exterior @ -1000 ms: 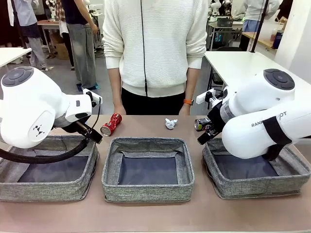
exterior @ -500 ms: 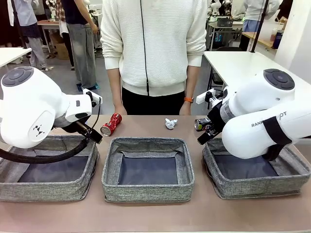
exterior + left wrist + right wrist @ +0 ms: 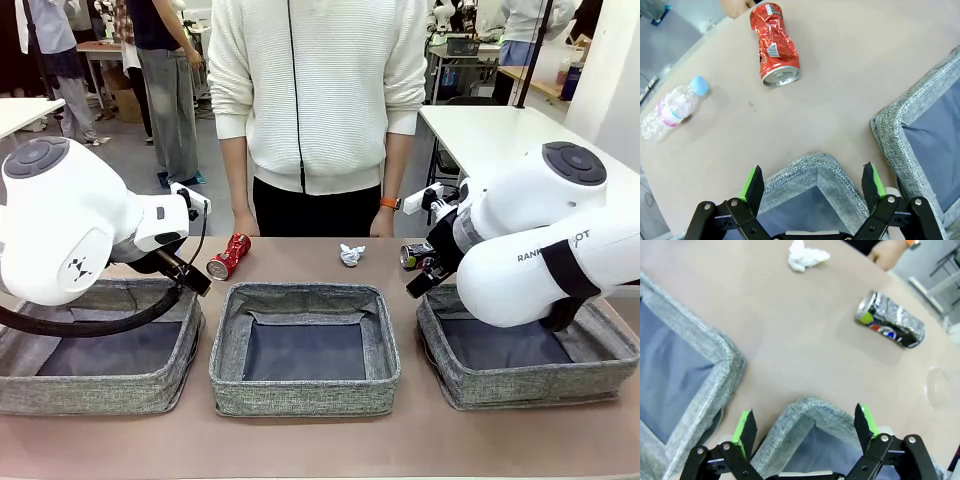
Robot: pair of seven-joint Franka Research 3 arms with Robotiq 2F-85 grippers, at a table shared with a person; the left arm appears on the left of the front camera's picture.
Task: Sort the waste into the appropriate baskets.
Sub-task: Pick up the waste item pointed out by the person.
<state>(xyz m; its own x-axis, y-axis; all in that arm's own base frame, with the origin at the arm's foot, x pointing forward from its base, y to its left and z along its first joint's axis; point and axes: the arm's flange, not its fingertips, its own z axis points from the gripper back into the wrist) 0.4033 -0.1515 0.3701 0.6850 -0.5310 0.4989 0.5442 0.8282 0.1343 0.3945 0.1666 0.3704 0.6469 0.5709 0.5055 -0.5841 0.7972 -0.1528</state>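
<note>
we are hovering our left fingers (image 3: 752, 182), spread, over a basket (image 3: 810, 167) corner; the red can (image 3: 775, 45) is lying on the counter (image 3: 850, 75) ahead, long axis running away from us, nearer this arm.

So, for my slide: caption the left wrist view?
Open left gripper over grey woven basket; crushed red can, blue-capped clear bottle beyond.
</note>
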